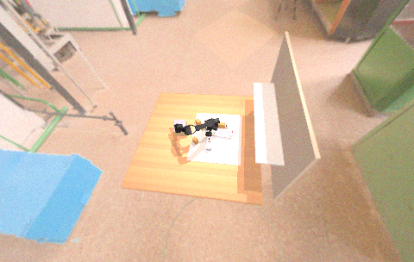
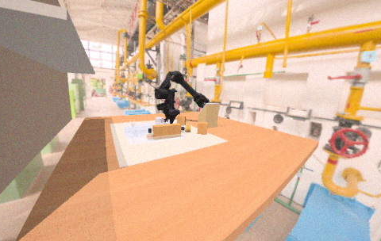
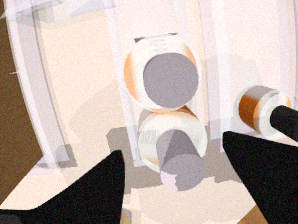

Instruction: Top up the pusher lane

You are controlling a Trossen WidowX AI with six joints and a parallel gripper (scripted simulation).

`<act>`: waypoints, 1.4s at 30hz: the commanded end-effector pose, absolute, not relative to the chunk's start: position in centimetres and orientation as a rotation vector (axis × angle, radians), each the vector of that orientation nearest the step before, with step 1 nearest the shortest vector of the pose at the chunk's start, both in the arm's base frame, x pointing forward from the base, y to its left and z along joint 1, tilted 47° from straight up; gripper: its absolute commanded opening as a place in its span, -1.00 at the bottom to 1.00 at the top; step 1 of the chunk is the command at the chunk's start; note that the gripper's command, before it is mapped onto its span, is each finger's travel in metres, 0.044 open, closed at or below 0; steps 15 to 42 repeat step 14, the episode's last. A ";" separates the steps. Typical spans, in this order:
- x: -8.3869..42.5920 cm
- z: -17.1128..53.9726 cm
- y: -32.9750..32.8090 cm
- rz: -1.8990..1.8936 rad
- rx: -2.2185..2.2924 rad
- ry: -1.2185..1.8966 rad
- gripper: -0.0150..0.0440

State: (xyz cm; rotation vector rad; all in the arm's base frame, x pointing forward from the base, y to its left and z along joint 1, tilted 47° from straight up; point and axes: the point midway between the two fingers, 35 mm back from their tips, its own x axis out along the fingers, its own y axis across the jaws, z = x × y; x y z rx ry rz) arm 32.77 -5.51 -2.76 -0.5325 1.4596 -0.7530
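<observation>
Two matching jars with white bodies, orange-marked sides and grey caps stand in a row in the clear-walled lane (image 3: 211,100). The rear jar (image 3: 171,80) is further up the wrist view, with a thin dark edge (image 3: 155,37) just behind it. The front jar (image 3: 185,172) touches or nearly touches it, appears upright, and is at the lane's near end. My gripper (image 3: 173,148) (image 2: 171,120) is open, with one black finger on each side of the front jar and a visible gap on both sides. The low front stop and the jars' bases cannot be made out.
Another jar (image 3: 255,107) with a brown-orange band and black cap is to the right of the lane. A white mat (image 1: 224,157) (image 2: 135,158) lies on the wooden table (image 1: 147,164) (image 2: 214,182). A tan block (image 2: 202,128) and an upright panel (image 1: 293,129) also show.
</observation>
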 end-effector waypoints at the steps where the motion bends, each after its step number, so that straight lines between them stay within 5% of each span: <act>1: 32.8 -2.6 -5.3 -0.757 -0.522 1.455 0.50; 14: 28.8 -2.9 -4.6 -0.755 -0.522 1.457 0.50; 42: 28.8 -2.9 -4.6 -0.755 -0.522 1.457 0.50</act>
